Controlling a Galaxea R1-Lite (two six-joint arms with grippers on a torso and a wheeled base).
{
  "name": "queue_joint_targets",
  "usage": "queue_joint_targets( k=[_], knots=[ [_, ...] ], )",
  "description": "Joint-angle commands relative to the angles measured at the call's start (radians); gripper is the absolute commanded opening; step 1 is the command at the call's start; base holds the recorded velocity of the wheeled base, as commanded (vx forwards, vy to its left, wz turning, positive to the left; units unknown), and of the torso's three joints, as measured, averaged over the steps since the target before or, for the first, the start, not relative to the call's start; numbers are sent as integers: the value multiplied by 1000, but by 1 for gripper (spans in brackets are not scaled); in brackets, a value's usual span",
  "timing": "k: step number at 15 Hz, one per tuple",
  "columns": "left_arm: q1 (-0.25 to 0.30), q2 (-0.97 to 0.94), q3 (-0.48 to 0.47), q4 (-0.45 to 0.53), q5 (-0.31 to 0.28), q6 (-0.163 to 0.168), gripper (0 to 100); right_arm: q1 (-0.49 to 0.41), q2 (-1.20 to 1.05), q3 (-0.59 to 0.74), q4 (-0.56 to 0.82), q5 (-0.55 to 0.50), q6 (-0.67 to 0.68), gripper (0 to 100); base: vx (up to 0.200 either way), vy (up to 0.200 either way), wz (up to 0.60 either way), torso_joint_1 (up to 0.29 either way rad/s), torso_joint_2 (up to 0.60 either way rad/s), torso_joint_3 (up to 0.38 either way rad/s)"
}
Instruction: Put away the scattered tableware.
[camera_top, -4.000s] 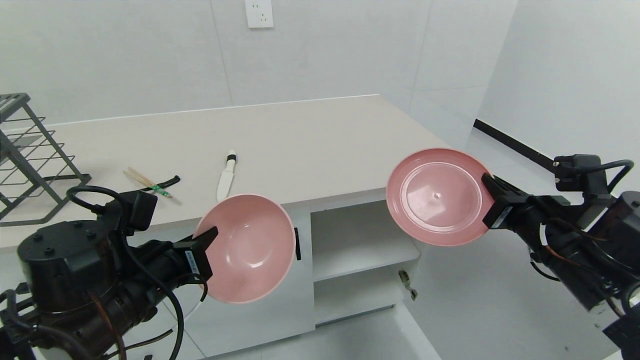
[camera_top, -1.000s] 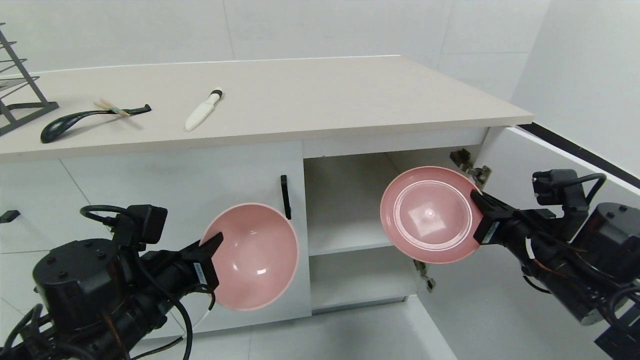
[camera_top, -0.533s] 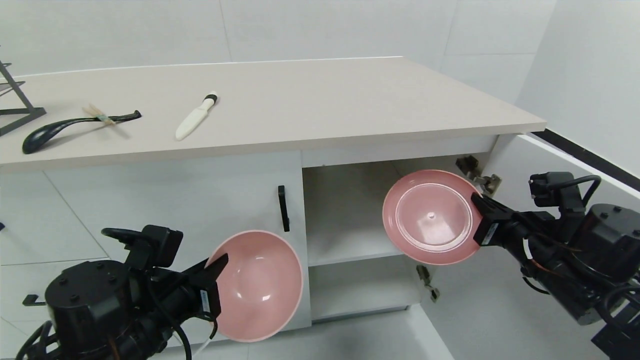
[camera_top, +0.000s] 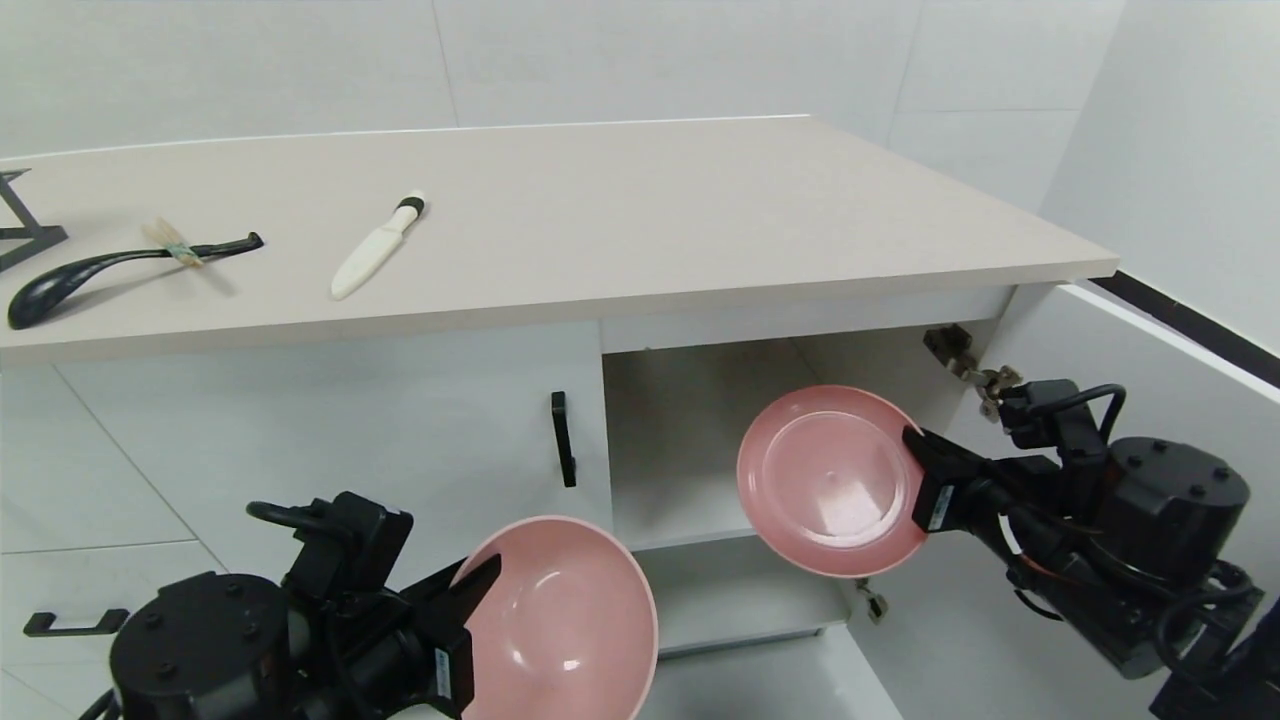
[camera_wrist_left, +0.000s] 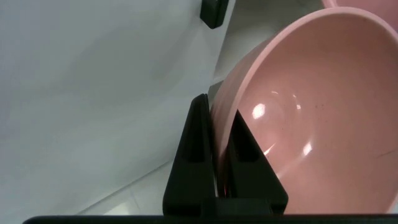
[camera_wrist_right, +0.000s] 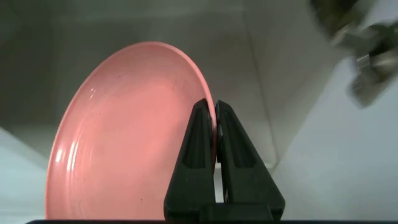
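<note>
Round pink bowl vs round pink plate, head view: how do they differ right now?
The round pink bowl is deep and curved; the round pink plate is shallow with a flat centre. The left tool grips the bowl; the right tool grips the plate. The bowl sits lower, mostly before the closed white cabinet door; the plate is higher, at the open compartment. Shared: both pink, pinched at the rim, tilted on edge.

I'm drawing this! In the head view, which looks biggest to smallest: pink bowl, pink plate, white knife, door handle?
1. pink bowl and pink plate: look alike; the bowl is nearer and cut off, so unranked.
2. white knife
3. door handle
</note>
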Motion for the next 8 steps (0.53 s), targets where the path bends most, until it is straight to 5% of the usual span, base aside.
queue_joint_targets(
  k=[1, 8],
  knots=[
    [2, 3, 1, -2, 1, -2, 0, 12, 70, 3, -1, -1, -4, 0, 0, 0, 0, 0, 0, 0],
    [14, -6, 1, -17, -1, -2, 0, 26, 58, 173, -1, -2, -70, 0, 0, 0, 0, 0, 0, 0]
  ],
)
